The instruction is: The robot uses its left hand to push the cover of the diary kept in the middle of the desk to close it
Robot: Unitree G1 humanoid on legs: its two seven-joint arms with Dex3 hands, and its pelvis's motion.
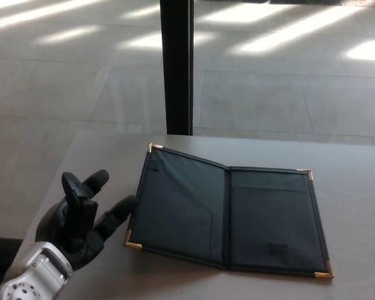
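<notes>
Head view. One diary (pixel 228 215), dark, lying open near the middle of a grey desk (pixel 100 150); two panels, inner pockets showing. Four brass corner caps visible (far left, near left, near right, far right). Left cover sits slightly raised along its outer edge; right cover lies flat. One black post (pixel 176 65) stands beyond the desk's far edge, on a pale tiled floor with sun patches.

One robot hand in view: left hand (pixel 81 219), at near left, silver wrist below it. Palm faces right toward the diary, fingers (pixel 115 210) spread and empty, thumb up. One fingertip reaches just beside the middle of the left cover's outer edge; contact cannot be told. Right hand not visible.
</notes>
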